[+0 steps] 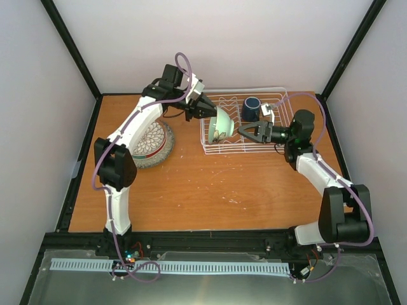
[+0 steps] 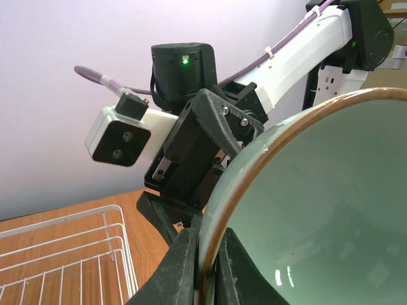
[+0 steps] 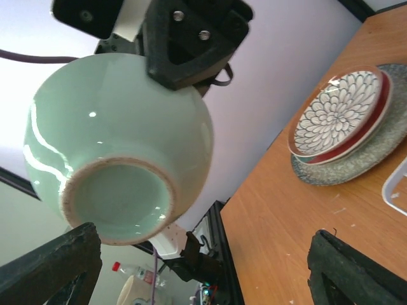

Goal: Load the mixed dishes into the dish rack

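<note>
Top external, blue mug [image 1: 250, 108] in rack [image 1: 229, 151], left jaws pinching green bowl [image 1: 221, 124], right jaws wide, empty.

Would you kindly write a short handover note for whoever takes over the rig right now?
Left gripper: shut on the rim of the bowl, holding it tilted over the left end of the rack.
Right gripper: open, empty, facing the bowl's base.
Done: mug in the rack.
Left: rack the bowl, then the plate stack on the table, left of the rack.
</note>
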Robot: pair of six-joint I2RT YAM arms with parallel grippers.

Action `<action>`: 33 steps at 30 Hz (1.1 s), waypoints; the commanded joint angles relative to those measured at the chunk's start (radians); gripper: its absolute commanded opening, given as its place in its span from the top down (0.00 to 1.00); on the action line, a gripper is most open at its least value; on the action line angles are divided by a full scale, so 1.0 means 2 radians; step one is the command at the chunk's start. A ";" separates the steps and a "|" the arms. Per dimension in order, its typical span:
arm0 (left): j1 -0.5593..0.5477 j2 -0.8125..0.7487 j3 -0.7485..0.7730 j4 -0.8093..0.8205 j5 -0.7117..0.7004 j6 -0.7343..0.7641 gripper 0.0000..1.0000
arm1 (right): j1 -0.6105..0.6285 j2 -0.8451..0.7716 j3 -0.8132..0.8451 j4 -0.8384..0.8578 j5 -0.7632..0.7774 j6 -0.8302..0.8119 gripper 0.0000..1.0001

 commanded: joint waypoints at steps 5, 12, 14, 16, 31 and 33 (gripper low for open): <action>-0.002 0.000 0.004 0.025 0.223 -0.017 1.00 | 0.015 0.039 -0.034 0.351 -0.013 0.254 0.11; -0.003 0.000 0.004 0.028 0.223 -0.022 0.99 | 0.032 0.121 -0.028 0.579 -0.003 0.429 0.09; -0.002 -0.002 0.000 0.029 0.223 -0.021 0.99 | 0.038 0.120 -0.024 0.579 -0.001 0.430 0.10; -0.002 -0.001 0.000 0.033 0.223 -0.024 0.99 | 0.042 0.117 -0.019 0.578 -0.002 0.433 0.10; -0.002 0.004 -0.008 0.034 0.223 -0.026 0.99 | 0.049 0.095 -0.001 0.578 0.003 0.451 0.13; -0.002 0.005 -0.008 0.032 0.223 -0.026 0.99 | 0.052 0.092 0.003 0.578 0.002 0.454 0.13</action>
